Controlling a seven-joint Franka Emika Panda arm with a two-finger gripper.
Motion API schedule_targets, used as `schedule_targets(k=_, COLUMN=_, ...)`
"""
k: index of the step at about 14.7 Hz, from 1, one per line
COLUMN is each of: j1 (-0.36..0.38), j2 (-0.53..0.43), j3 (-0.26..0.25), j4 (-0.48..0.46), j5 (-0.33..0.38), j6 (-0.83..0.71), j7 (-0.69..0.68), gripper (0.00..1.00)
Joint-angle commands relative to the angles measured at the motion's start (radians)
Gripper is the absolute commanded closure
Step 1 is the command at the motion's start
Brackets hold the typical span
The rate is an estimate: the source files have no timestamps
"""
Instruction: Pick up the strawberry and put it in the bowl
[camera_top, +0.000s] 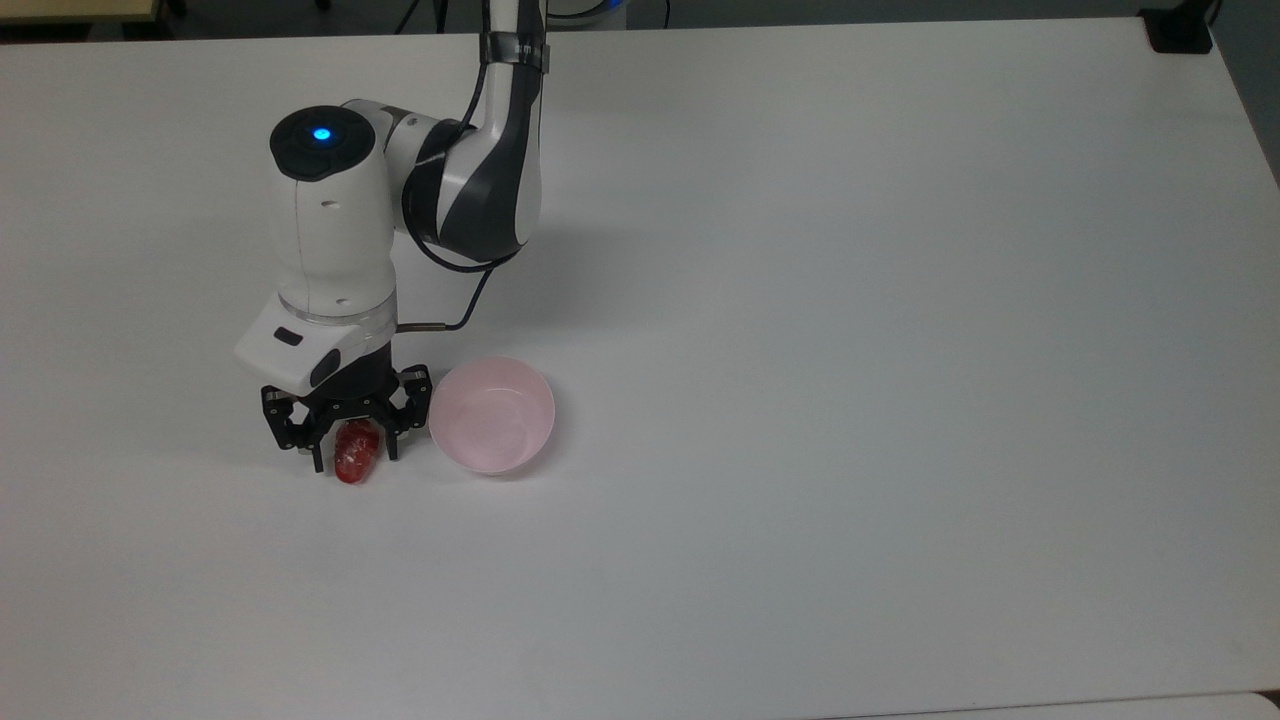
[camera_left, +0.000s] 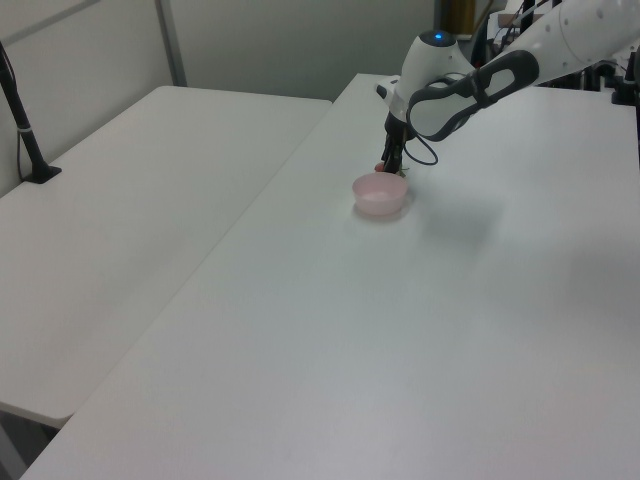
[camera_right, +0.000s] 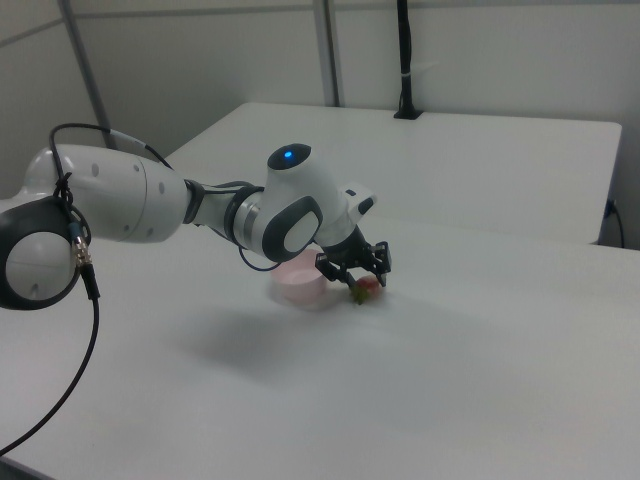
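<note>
The glossy red strawberry (camera_top: 355, 457) lies on its side on the white table, just to the top view's left of the pale pink bowl (camera_top: 492, 415). My gripper (camera_top: 355, 456) points down over it, one black finger close on each side, closing on the strawberry. The bowl holds nothing, and its rim nearly touches the gripper's nearer finger in the top view. In the right view the strawberry (camera_right: 367, 286) sits low under the gripper (camera_right: 362, 283), green stem showing, beside the bowl (camera_right: 300, 285). In the left view the gripper (camera_left: 392, 165) stands just behind the bowl (camera_left: 380, 193).
A black cable (camera_top: 455, 300) loops off the wrist above the bowl. A black block (camera_top: 1180, 30) sits on the table's far right corner in the top view. A second white table (camera_left: 120, 200) with a black clamped post (camera_left: 25, 110) adjoins on the left view's left.
</note>
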Motion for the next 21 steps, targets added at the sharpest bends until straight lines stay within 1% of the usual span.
schedule_targets(k=1, j1=0.005, j2=-0.016, j3=0.0, j4=-0.031, j5=-0.024, j6=-0.025, j7=-0.032, gripper=0.54)
schedule_targets(k=2, j1=0.005, j2=-0.018, j3=0.0, j4=-0.031, j5=-0.024, j6=-0.047, j7=-0.035, gripper=0.63)
schedule_targets(k=3, j1=0.005, j2=-0.019, j3=0.0, j4=-0.031, j5=-0.024, j6=-0.065, j7=-0.035, gripper=0.79)
schedule_targets(k=4, j1=0.003, j2=-0.021, j3=0.0, j4=-0.031, j5=-0.024, j6=-0.077, j7=-0.035, gripper=0.84)
schedule_targets(k=9, j1=-0.006, j2=-0.057, j3=-0.008, j4=-0.025, j5=-0.013, j6=-0.114, j7=-0.035, gripper=0.84)
schedule_targets(k=14, j1=-0.03, j2=-0.178, j3=-0.014, j4=-0.019, j5=-0.005, j6=-0.162, j7=-0.035, gripper=0.84)
schedule_targets(k=15, j1=-0.023, j2=-0.191, j3=-0.014, j4=-0.015, j5=-0.005, j6=-0.163, j7=-0.034, gripper=0.84)
schedule_targets(k=16, j1=-0.008, j2=-0.199, j3=-0.017, j4=-0.018, j5=-0.002, j6=-0.166, j7=-0.032, gripper=0.84)
schedule_targets(k=17, j1=0.029, j2=-0.208, j3=-0.039, j4=-0.019, j5=0.001, j6=-0.191, j7=-0.029, gripper=0.84)
schedule_targets(k=18, j1=0.086, j2=-0.217, j3=-0.066, j4=-0.022, j5=0.009, j6=-0.247, j7=-0.028, gripper=0.83)
schedule_targets(k=21, j1=0.158, j2=-0.214, j3=-0.07, j4=-0.027, j5=0.026, j6=-0.295, j7=-0.006, gripper=0.82)
